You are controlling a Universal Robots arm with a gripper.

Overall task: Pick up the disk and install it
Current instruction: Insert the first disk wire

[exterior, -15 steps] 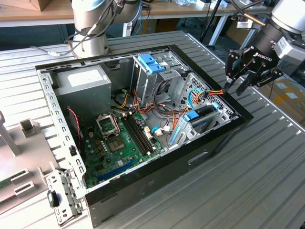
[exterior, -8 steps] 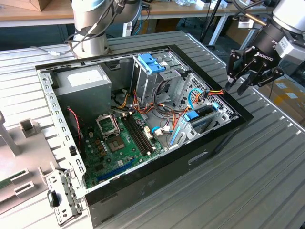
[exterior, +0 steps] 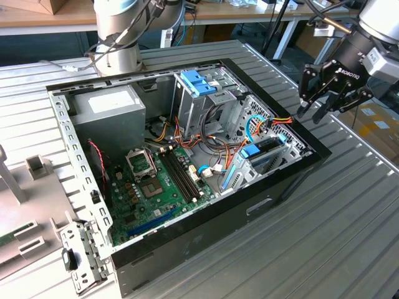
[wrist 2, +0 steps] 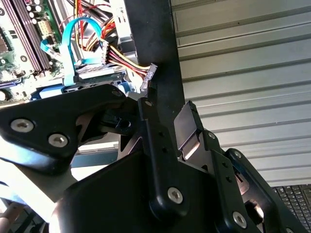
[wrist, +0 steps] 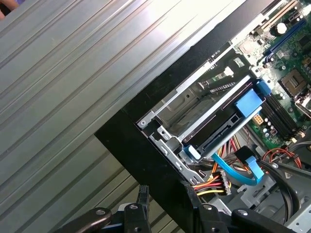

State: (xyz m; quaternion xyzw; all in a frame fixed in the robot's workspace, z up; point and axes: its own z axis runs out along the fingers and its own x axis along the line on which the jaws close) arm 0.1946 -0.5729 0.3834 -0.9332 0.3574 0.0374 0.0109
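Black plastic and grey sheet metal make up the open desktop computer case [exterior: 206,215], which lies on its side on the ribbed grey metal counter [exterior: 324,249] with its green motherboard [exterior: 162,180] exposed. The black robot gripper [exterior: 315,112] hangs in the air outside the case, at about two o'clock from the case's centre in the exterior view, above the counter and just beyond the black rim. Its jaws are released, spread apart and grasping nothing; in the second wrist view one dark finger pad [wrist 2: 187,126] shows with bare counter behind it. The flat silver-black disk with blue plastic side pieces [exterior: 268,149] sits inside the case, lying in the metal bay at the corner nearest the gripper, at about three o'clock from the motherboard in the exterior view. In the first wrist view the disk [wrist: 221,136] shows its connector edge, apart from the loose red, yellow and black cable bundle [wrist: 209,187] and the light-blue flat cable [wrist: 238,170] beside it. A big grey power-supply box [exterior: 109,109] fills the corner at ten o'clock, and a metal drive cage with a light-blue latch [exterior: 198,82] stands at twelve o'clock.
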